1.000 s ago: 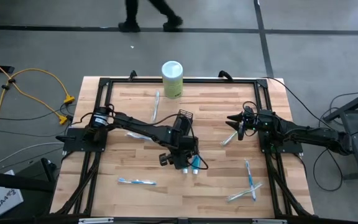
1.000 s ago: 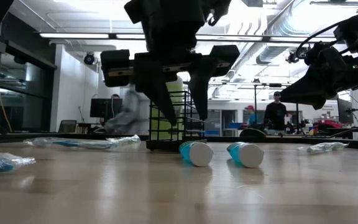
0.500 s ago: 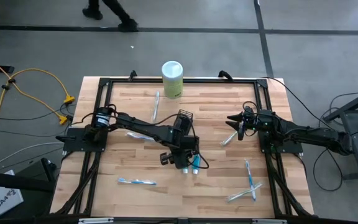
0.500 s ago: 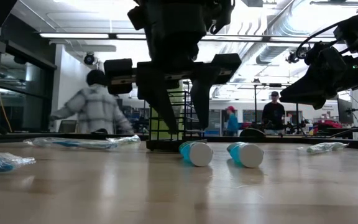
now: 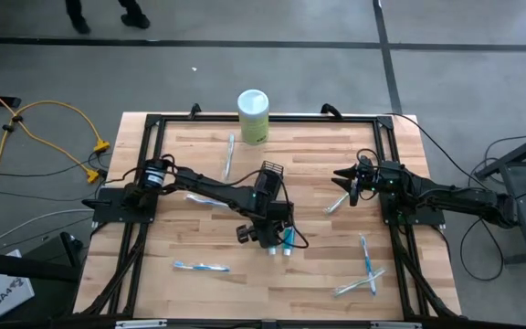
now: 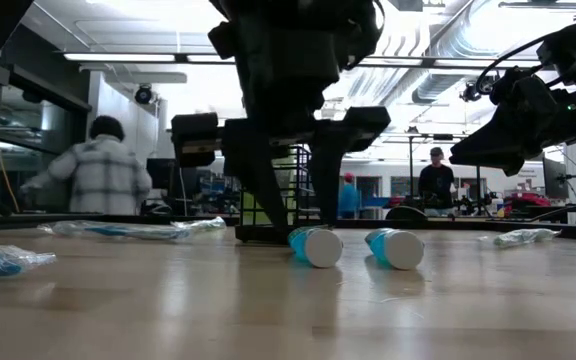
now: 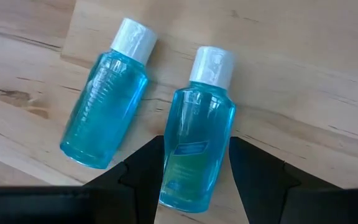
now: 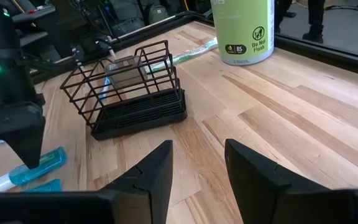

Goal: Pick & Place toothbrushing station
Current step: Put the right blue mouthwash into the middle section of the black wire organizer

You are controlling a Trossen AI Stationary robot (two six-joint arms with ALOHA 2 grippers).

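Note:
Two teal white-capped tubes (image 7: 107,106) (image 7: 197,149) lie flat side by side on the wooden table near its middle (image 5: 287,239). My left gripper (image 7: 197,142) hangs low over them, open, with one finger on each side of one tube's body; it also shows in the low view (image 6: 303,232). The black wire-mesh holder (image 5: 271,172) stands upright just beyond, also in the right wrist view (image 8: 129,93). Thin white-and-blue toothbrushes (image 5: 199,267) (image 5: 366,258) lie scattered on the table. My right gripper (image 5: 345,175) is open and empty above the table's right part. My left gripper's fingers (image 7: 148,168) stand on either side of the lower body of one tube (image 7: 194,177), pointing down from above and across the tube. I cannot tell whether they touch it. The tube lies flat on the table.
A pale green canister with a white lid (image 5: 253,115) stands at the far edge. More toothbrushes lie at the far left (image 5: 229,155), beside the right gripper (image 5: 335,203) and at the near right (image 5: 359,285). A person (image 6: 98,175) moves in the room behind.
My left gripper has gone down toward the two tubes, its fingertips now at the level of one tube. The tubes have stayed in place. A person has walked across the room behind the table.

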